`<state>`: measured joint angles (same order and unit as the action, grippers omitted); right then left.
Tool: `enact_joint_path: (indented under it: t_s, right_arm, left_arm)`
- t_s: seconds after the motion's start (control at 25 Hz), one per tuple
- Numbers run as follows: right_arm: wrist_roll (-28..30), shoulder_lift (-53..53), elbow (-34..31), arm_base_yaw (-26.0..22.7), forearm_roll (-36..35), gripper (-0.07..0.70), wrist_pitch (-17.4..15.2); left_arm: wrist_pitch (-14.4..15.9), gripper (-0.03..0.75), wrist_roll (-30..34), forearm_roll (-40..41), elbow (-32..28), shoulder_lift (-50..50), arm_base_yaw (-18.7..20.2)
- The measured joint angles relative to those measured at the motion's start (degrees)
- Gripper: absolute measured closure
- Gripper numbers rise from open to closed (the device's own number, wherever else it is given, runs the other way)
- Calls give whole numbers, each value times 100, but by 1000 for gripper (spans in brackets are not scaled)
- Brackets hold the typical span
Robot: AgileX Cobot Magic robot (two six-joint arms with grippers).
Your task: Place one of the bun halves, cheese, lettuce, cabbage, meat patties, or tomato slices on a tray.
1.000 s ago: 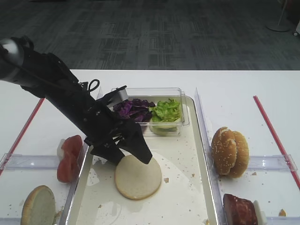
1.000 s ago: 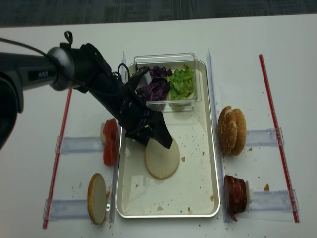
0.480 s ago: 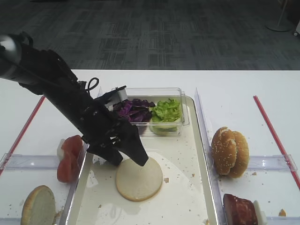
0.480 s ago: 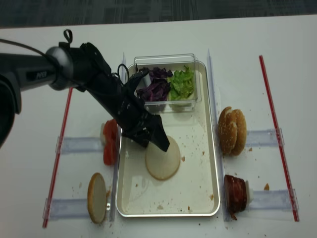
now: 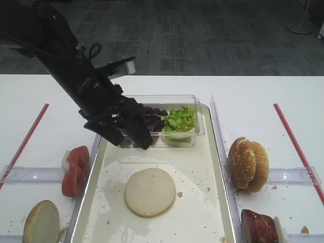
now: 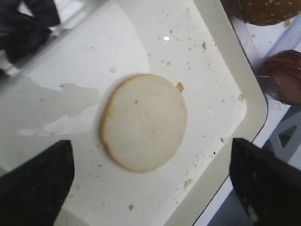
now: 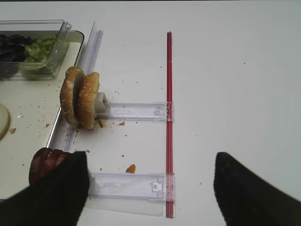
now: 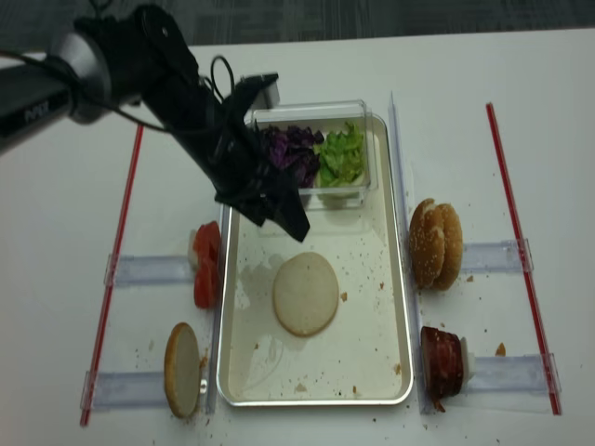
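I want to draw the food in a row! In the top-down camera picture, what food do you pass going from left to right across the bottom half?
Plain bun half on its edge → tomato slices → bun half lying flat in the tray → sesame bun halves.
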<state>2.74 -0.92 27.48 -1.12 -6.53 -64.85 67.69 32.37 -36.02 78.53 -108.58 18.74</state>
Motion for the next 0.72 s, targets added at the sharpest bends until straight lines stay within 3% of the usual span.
enact_joint_path:
  t_s: [0.36,0.56,0.72]
  right_arm:
    - [0,0,0,0,0,61,0]
    - [0,0,0,0,0,61,0]
    - [0,0,0,0,0,61,0]
  left_arm:
    - [190,100,-1605,2209,1156,193,0]
    - [216,100,-2249,3456,1208,193,0]
    - [216,100,-2345,3690,1208,193,-146]
